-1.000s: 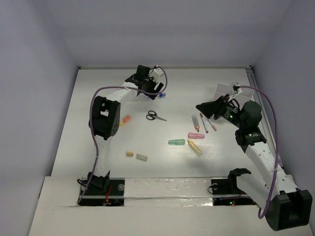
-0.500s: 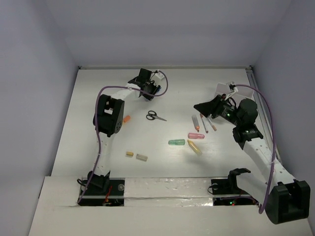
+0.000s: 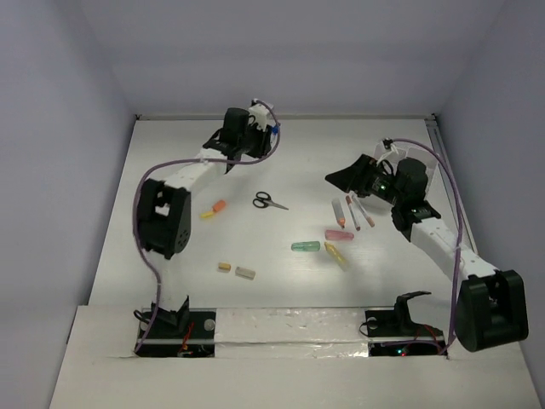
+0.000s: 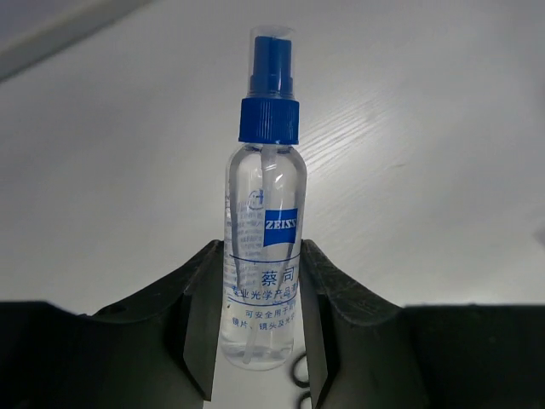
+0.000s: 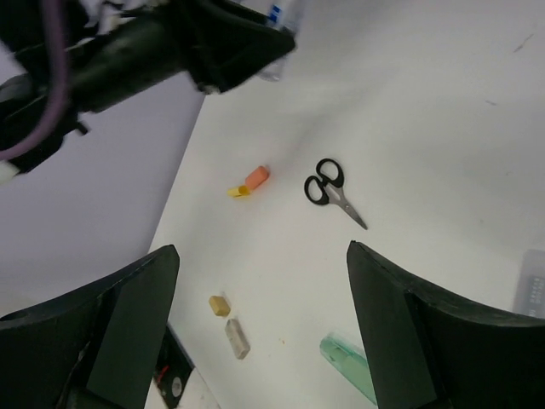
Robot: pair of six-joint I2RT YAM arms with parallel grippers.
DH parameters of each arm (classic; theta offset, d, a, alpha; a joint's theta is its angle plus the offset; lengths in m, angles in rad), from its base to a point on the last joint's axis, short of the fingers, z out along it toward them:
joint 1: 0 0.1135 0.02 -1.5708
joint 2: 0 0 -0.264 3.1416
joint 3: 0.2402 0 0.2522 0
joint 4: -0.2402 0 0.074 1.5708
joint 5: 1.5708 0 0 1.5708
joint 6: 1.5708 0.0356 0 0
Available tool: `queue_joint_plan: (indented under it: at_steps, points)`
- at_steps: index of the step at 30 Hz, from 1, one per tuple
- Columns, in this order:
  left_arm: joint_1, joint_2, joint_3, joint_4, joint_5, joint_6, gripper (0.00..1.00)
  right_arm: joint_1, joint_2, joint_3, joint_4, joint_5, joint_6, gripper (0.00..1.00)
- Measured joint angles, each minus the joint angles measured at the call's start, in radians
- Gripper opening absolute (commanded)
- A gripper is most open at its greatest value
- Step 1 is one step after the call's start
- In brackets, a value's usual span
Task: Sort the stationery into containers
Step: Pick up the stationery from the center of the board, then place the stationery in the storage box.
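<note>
Spray bottle: clamped between the left jaws, at the far side of the tabletop. Right jaws wide apart, empty, hovering near the pencils. Scissors, markers and erasers lie loose. Judged early; nearly everything unsorted.
</note>
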Motion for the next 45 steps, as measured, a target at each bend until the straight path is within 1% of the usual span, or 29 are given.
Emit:
queue_joint_plan:
  at_steps: [5,6,8,11,15,19,24,27,28,30,31,33,34,35,36,38,39,40,41,42,43,45]
  points:
    - [-0.017,-0.344,-0.301,0.312,0.15,-0.21,0.0,0.071,0.08,0.087,0.014,0.014,0.023,0.92]
    - [-0.024,-0.399,-0.362,0.383,0.189,-0.257,0.0,0.087,0.087,0.107,0.021,0.018,0.023,0.93]
    - [-0.034,-0.462,-0.466,0.532,0.257,-0.355,0.0,0.132,0.108,0.159,0.031,0.026,0.018,0.94]
    - [-0.058,-0.477,-0.587,0.681,0.335,-0.475,0.0,0.187,0.145,0.217,0.041,0.048,-0.001,0.95]
    - [-0.089,-0.465,-0.681,0.722,0.385,-0.565,0.0,0.234,0.191,0.255,0.041,0.072,-0.037,0.96]
    - [-0.108,-0.467,-0.693,0.762,0.409,-0.604,0.0,0.24,0.209,0.259,0.036,0.098,-0.06,0.96]
    - [-0.114,-0.488,-0.693,0.811,0.423,-0.624,0.0,0.246,0.239,0.284,0.013,0.146,-0.075,0.92]
    - [-0.119,-0.49,-0.693,0.833,0.433,-0.631,0.0,0.253,0.243,0.284,0.007,0.161,-0.08,0.79]
    - [-0.121,-0.49,-0.693,0.833,0.435,-0.632,0.0,0.254,0.244,0.284,0.008,0.162,-0.084,0.69]
    - [-0.13,-0.49,-0.693,0.833,0.439,-0.635,0.0,0.256,0.246,0.284,0.008,0.165,-0.085,0.6]
    - [-0.133,-0.49,-0.693,0.833,0.441,-0.635,0.0,0.257,0.248,0.285,0.008,0.166,-0.087,0.57]
    - [-0.138,-0.49,-0.693,0.831,0.443,-0.635,0.0,0.258,0.253,0.285,0.008,0.166,-0.088,0.41]
    - [-0.139,-0.49,-0.693,0.825,0.444,-0.634,0.0,0.259,0.254,0.287,0.01,0.165,-0.089,0.34]
    - [-0.139,-0.49,-0.693,0.822,0.446,-0.634,0.0,0.261,0.255,0.289,0.011,0.165,-0.089,0.25]
    - [-0.14,-0.49,-0.693,0.821,0.451,-0.632,0.0,0.264,0.256,0.289,0.013,0.165,-0.087,0.19]
    - [-0.14,-0.49,-0.692,0.821,0.452,-0.631,0.09,0.265,0.256,0.291,0.015,0.165,-0.083,0.08]
    - [-0.14,-0.49,-0.692,0.819,0.452,-0.631,0.13,0.266,0.257,0.291,0.014,0.166,-0.083,0.05]
    - [-0.14,-0.49,-0.692,0.818,0.451,-0.631,0.26,0.266,0.257,0.29,0.015,0.171,-0.083,0.02]
    - [-0.14,-0.49,-0.692,0.817,0.45,-0.631,0.34,0.266,0.257,0.291,0.015,0.176,-0.083,0.0]
    - [-0.14,-0.492,-0.692,0.814,0.447,-0.628,0.41,0.266,0.257,0.29,0.015,0.18,-0.084,0.0]
    - [-0.14,-0.495,-0.692,0.808,0.441,-0.628,0.53,0.266,0.256,0.29,0.013,0.185,-0.084,0.0]
    - [-0.143,-0.509,-0.692,0.781,0.435,-0.621,0.61,0.268,0.255,0.294,0.005,0.217,-0.099,0.0]
